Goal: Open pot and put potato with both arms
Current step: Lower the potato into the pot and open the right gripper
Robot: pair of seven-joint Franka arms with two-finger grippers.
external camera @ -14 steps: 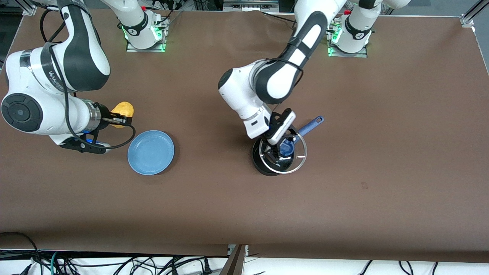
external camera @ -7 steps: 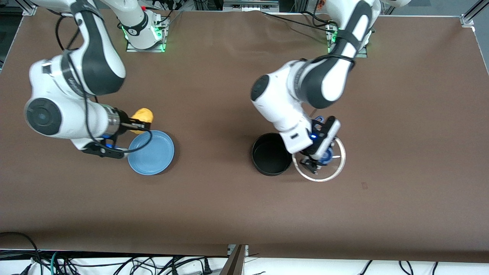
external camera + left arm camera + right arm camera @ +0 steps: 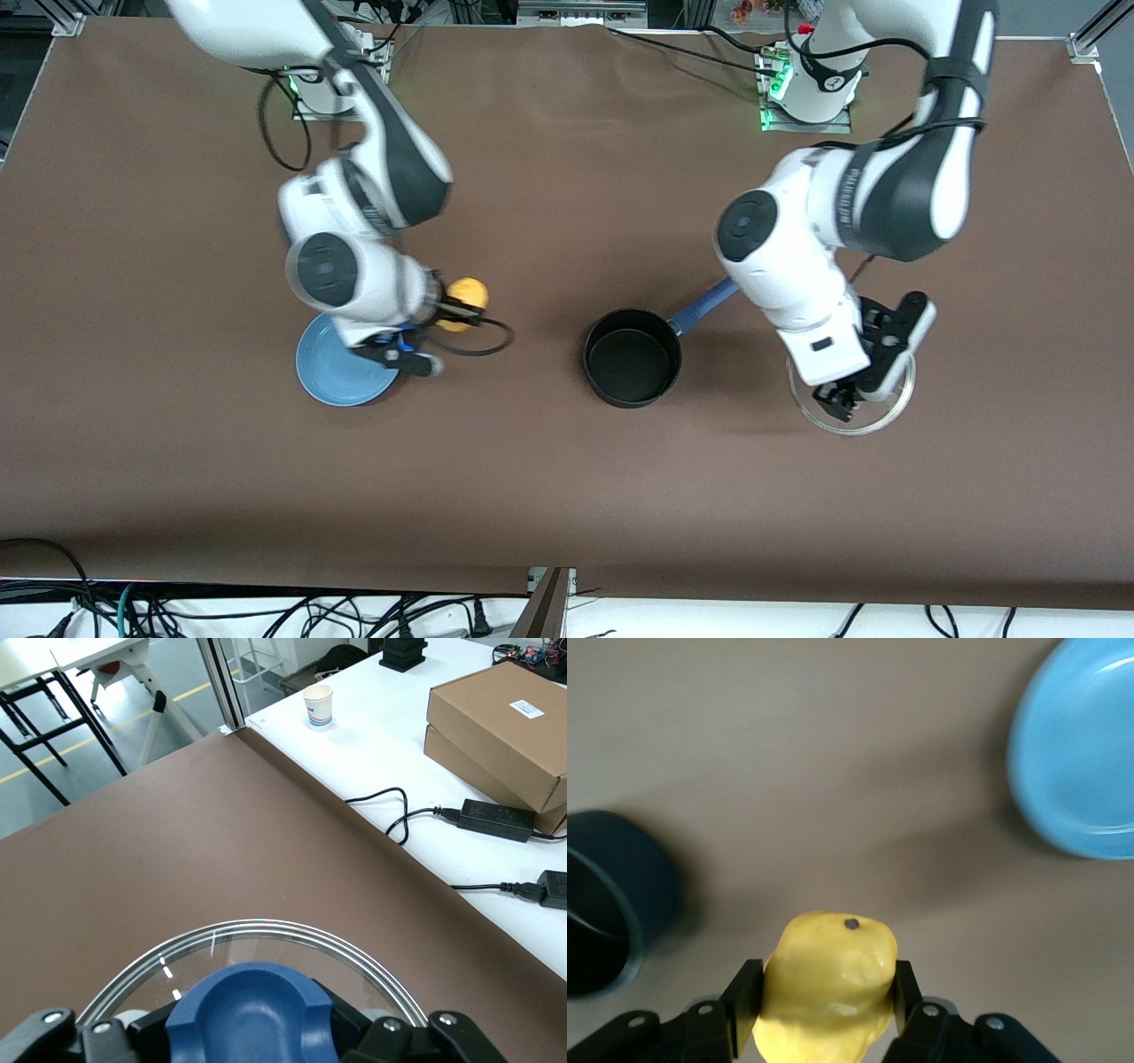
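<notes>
Right gripper (image 3: pixel 471 312) jaws clamped on potato (image 3: pixel 467 291), above counter (image 3: pixel 567 478); left gripper (image 3: pixel 840 400) jaws pinch lid (image 3: pixel 886 409) knob (image 3: pixel 251 1013); pot (image 3: pixel 632 357) uncovered.

A brown tabletop (image 3: pixel 567 478) carries the open black pot (image 3: pixel 632 357) near its middle, blue handle (image 3: pixel 704 307) angled toward the left arm's base. A light-blue plate (image 3: pixel 332 377) lies well apart from it, toward the right arm's end. Both arms' bases stand along the edge farthest from the front camera.
</notes>
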